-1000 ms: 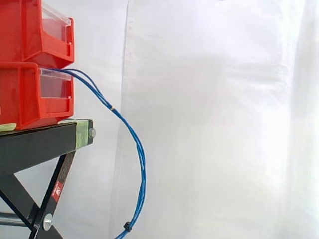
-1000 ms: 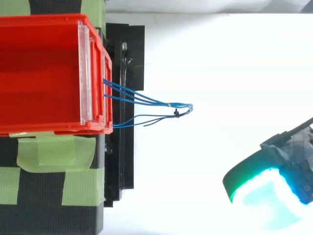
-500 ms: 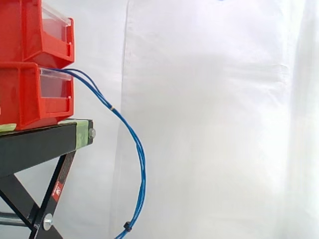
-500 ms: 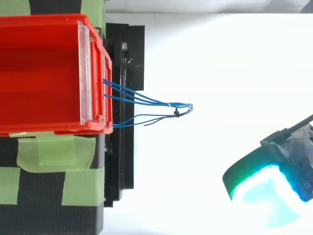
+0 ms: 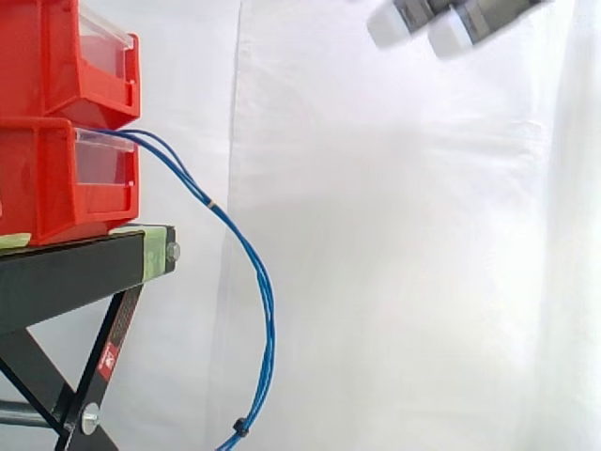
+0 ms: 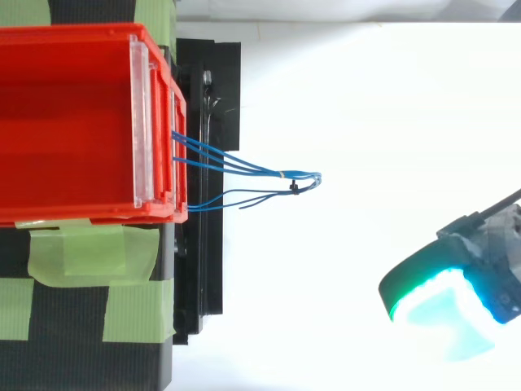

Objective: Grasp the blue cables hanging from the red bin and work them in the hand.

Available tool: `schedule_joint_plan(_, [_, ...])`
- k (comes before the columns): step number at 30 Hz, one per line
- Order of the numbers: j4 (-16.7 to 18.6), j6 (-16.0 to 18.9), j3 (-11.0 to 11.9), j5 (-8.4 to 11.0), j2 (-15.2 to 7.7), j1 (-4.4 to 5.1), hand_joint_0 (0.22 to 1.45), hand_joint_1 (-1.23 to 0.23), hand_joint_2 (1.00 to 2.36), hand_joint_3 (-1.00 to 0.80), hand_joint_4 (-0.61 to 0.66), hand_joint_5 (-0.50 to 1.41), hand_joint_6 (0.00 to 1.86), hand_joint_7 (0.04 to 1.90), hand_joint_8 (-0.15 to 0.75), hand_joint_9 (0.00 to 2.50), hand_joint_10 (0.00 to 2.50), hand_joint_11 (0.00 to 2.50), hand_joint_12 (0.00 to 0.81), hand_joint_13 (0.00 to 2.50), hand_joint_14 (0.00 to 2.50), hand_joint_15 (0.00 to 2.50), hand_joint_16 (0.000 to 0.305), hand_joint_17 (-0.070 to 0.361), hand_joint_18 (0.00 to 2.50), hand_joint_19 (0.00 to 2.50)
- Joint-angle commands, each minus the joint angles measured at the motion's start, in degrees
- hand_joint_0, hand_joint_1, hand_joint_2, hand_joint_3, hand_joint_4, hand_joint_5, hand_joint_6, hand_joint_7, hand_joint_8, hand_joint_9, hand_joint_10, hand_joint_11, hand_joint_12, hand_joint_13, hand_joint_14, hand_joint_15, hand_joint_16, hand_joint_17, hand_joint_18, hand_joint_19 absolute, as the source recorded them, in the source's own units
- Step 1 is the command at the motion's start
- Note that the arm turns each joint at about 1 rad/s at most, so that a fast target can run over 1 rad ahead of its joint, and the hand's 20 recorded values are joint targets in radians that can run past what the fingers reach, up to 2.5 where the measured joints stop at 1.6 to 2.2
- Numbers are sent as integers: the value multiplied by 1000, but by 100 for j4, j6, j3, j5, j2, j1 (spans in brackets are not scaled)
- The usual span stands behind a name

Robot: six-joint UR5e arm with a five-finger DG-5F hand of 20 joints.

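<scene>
**Stacked bins (image 5: 52, 113) on a stand (image 5: 66, 268), cables (image 5: 212, 205) hanging in front, hand (image 5: 441, 23) well apart**

In the side view, two bins sit at the left, the upper bin (image 5: 56, 56) stacked on the lower bin (image 5: 47, 183), which rests on the stand. The cables leave the front opening of the lower bin, arc out to the right, then hang down past the stand's edge to the bottom of the view. A curtain (image 5: 404, 263) stands behind everything. The hand is high at the upper right, well apart from the cables. From above, the hand (image 6: 444, 314) lies at the lower right, far from the bins.
</scene>
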Motion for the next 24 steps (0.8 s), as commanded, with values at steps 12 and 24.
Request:
schedule_joint_plan(12, [2491, 340, -2429, 1013, 12, -99, 749, -420, 1000, -1000, 150, -388, 5, 645, 253, 0, 0, 22, 347, 0, 7, 203, 61, 138, 0, 347])
schedule_joint_plan(24, [5224, 569, -3484, 3087, 3, 6, 752, -425, 1000, -1000, 167, -363, 5, 660, 263, 0, 1, 67, 347, 0, 5, 203, 61, 138, 0, 356])
